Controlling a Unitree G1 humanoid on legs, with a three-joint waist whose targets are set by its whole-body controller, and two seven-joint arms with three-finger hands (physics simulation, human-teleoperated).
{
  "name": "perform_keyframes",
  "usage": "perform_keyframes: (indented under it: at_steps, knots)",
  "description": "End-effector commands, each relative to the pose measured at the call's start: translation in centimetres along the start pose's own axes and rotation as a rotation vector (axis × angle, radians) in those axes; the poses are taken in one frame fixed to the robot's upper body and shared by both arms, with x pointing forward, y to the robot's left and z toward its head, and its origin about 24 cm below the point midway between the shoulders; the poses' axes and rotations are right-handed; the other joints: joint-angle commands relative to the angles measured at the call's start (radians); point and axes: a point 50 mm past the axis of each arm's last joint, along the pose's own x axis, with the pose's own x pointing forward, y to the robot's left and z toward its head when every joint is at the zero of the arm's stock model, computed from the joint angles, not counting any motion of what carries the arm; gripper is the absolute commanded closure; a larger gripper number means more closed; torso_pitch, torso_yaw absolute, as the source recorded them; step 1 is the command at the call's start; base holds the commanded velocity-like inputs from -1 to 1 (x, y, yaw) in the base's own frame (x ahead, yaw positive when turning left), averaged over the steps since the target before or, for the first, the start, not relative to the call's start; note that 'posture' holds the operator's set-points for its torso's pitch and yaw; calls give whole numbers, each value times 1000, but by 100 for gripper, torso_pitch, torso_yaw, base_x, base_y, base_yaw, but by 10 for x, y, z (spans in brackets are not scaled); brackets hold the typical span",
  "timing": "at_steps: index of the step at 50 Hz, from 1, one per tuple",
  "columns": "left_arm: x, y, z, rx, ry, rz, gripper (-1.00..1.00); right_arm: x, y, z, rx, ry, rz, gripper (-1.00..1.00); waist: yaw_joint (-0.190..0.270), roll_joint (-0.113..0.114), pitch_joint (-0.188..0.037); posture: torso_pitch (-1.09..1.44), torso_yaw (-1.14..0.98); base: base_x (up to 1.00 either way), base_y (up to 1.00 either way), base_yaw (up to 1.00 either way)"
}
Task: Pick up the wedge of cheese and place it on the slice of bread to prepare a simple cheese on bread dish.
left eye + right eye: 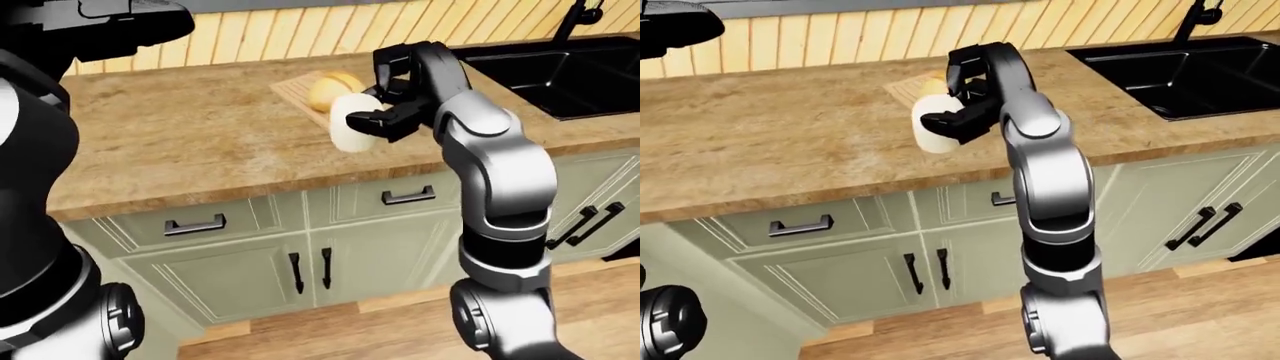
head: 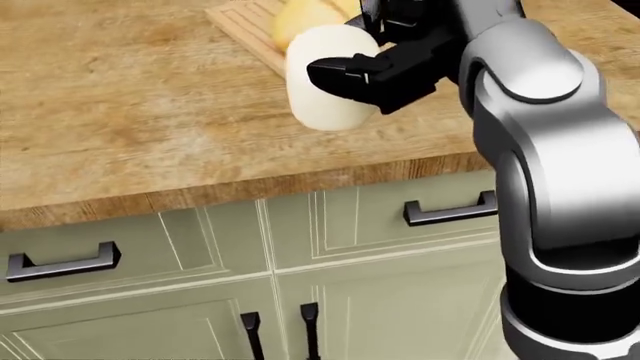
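The right hand (image 2: 375, 71) is clamped on the cheese (image 2: 322, 79), a pale rounded block held above the counter (image 2: 130, 142). One black finger (image 2: 335, 71) crosses the face of the cheese that turns toward the head view, and the rest of the hand wraps it from the right. Just beyond the hand, toward the top of the head view, lies the bread (image 1: 335, 84) on a wooden board (image 1: 295, 90); the cheese hangs close beside the bread and partly covers it in the views, and whether they touch cannot be told. Below the hand run pale green cabinet doors (image 2: 380, 300) with dark handles (image 2: 450, 212). Far to the hand's right, in the left-eye view, a black sink (image 1: 565, 71) is set in the counter. The left hand (image 1: 120, 19) shows only as a dark shape at the top left of the left-eye view; whether its fingers are apart or together cannot be told.
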Motion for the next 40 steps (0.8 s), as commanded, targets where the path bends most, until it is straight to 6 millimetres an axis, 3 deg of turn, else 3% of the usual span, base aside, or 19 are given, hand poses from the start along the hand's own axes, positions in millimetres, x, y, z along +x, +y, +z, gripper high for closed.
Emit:
perform_keyframes:
  at_steps: [1,7,9,10,11,13,20,22,24,25,26,27,29,33,35,37,38,39,40]
  knots:
    - [-2,0,15,-13,-79,-3,-100,-9,-12,27,-12,-143,-68,100,-6,10,-27,0,0,0,0,11]
    - [-3,0,15,-14,-78,-4,-100,-9,-12,27,-12,-143,-73,100,-6,-43,-24,0,0,0,0,11]
    - [-3,1,15,-15,-78,-3,-100,-9,-12,27,-12,-144,-74,100,-4,-81,-28,0,0,0,0,13]
    - [-3,1,15,-15,-78,-2,-100,-9,-12,26,-11,-142,-74,100,-3,-114,-38,0,0,0,0,12]
    - [-3,1,15,-15,-78,-2,-100,-9,-12,27,-12,-142,-73,100,-8,-79,-27,0,0,0,0,12]
    - [-3,2,16,-16,-80,0,-100,-9,-12,27,-13,-142,-73,100,0,-89,-30,0,0,0,0,12]
    - [-2,2,17,-19,-81,3,-100,-9,-14,27,-11,-142,-75,100,2,-31,-19,0,0,0,0,13]
    - [-2,2,17,-18,-81,3,-100,-10,-14,27,-11,-143,-74,100,-5,2,-20,0,0,0,0,13]
    - [-2,2,17,-17,-81,2,-100,-10,-13,27,-11,-142,-74,100,-14,63,-32,0,0,0,0,13]
    - [-2,2,17,-16,-81,1,-100,-10,-14,26,-12,-142,-75,100,-6,23,-21,0,0,0,0,14]
    - [-2,1,16,-16,-81,0,-100,-9,-14,26,-12,-142,-73,100,-10,39,-22,0,0,0,0,14]
    - [-2,1,16,-16,-81,0,-100,-9,-14,26,-12,-142,-75,100,-11,38,-24,0,0,0,0,13]
    - [-3,1,16,-15,-79,-2,-100,-9,-14,26,-12,-142,-75,100,-7,20,-31,0,0,0,0,14]
    - [-2,0,16,-15,-79,-3,-100,-9,-14,26,-11,-140,-76,100,-8,-16,-20,0,0,0,0,15]
    - [-2,0,15,-15,-79,-3,-100,-8,-14,24,-10,-137,-79,100,-6,-40,-20,0,0,0,0,15]
    - [-2,0,15,-15,-78,-4,-100,-8,-14,24,-9,-138,-78,100,-3,-88,-28,0,0,0,0,15]
    - [-2,0,15,-15,-78,-4,-100,-8,-14,25,-10,-138,-78,100,5,-95,-37,0,0,0,0,15]
    - [-2,0,15,-15,-78,-4,-100,-8,-14,24,-10,-139,-78,100,-4,-75,-27,0,0,0,0,16]
    - [-2,1,15,-15,-78,-3,-100,-8,-15,25,-9,-139,-79,100,-2,-84,-24,0,0,0,0,15]
